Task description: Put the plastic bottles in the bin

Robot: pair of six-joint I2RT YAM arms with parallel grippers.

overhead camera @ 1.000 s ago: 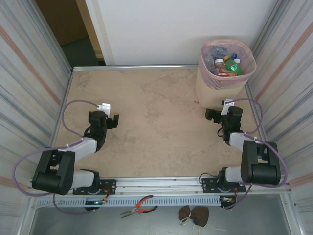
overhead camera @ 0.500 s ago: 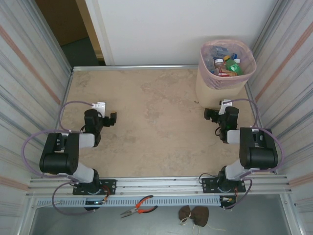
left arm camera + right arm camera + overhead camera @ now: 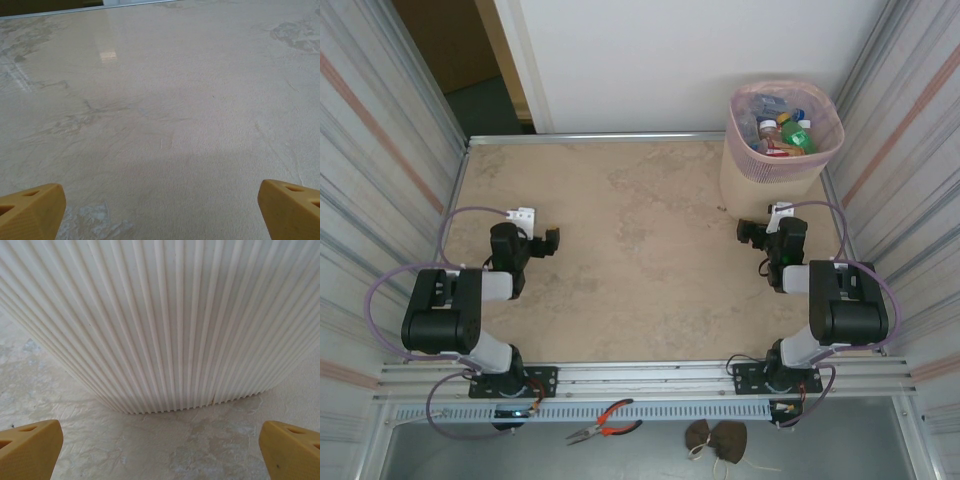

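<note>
The pale pink bin (image 3: 775, 160) stands at the table's far right corner, and several plastic bottles (image 3: 782, 132) with blue, white and orange caps lie inside it. My right gripper (image 3: 757, 232) hovers low over the table just in front of the bin, open and empty; the right wrist view looks straight at the bin's ribbed wall (image 3: 165, 325), with the yellow fingertips (image 3: 30, 447) wide apart. My left gripper (image 3: 548, 245) sits low at the left side of the table, open with nothing between its fingertips (image 3: 31, 210).
A beige stone-patterned tabletop (image 3: 630, 250) lies between corrugated side walls. Red-handled pliers (image 3: 605, 422) and a brown cloth bow (image 3: 715, 438) lie on the metal ledge below the arm bases.
Both arms have shifted only slightly; over the last half second almost nothing moves.
</note>
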